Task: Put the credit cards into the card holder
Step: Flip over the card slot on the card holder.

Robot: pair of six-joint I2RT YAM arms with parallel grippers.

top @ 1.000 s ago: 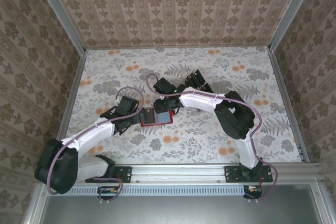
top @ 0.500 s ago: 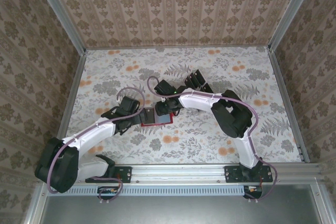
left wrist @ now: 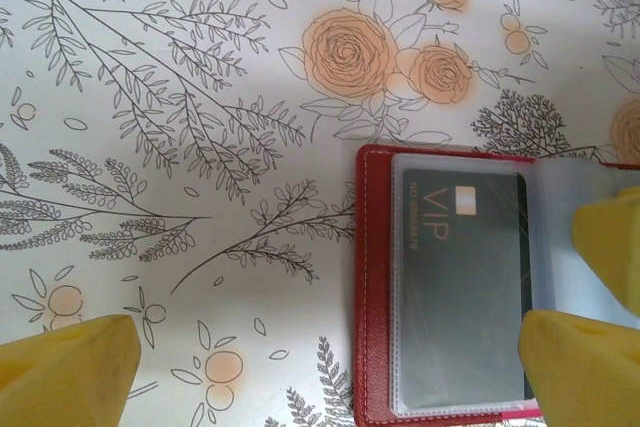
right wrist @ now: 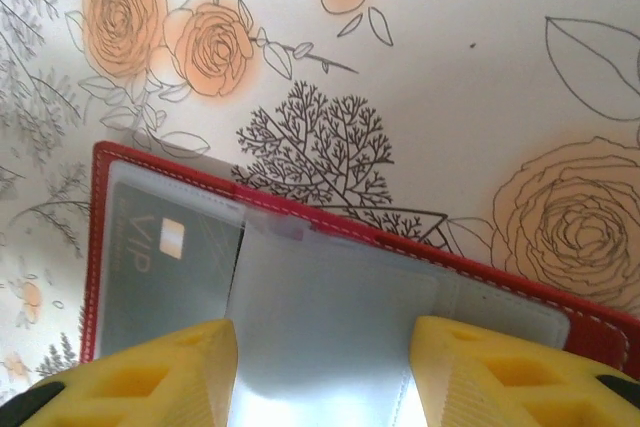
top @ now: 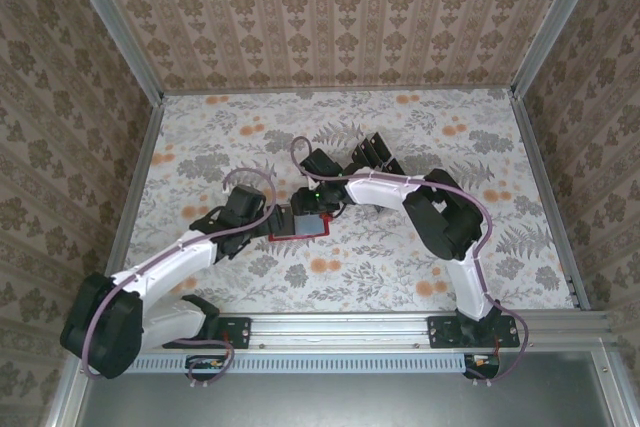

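From above, the red card holder [top: 303,228] lies open mid-table, with the left gripper [top: 267,219] at its left edge and the right gripper [top: 318,203] over its far edge; a dark cluster [top: 375,152] beyond is too small to identify. The left wrist view shows one credit card [left wrist: 465,287] already sleeved, gold "VIP" readable, the smaller line illegible, and the left fingers [left wrist: 65,372] spread wide on nothing. The right wrist view has the right fingers [right wrist: 140,372] apart astride an empty clear sleeve [right wrist: 330,317], so more cards likely remain.

The card holder [left wrist: 374,287] lies open on the table [left wrist: 180,77], with a credit card [left wrist: 465,287] inside its left sleeve.
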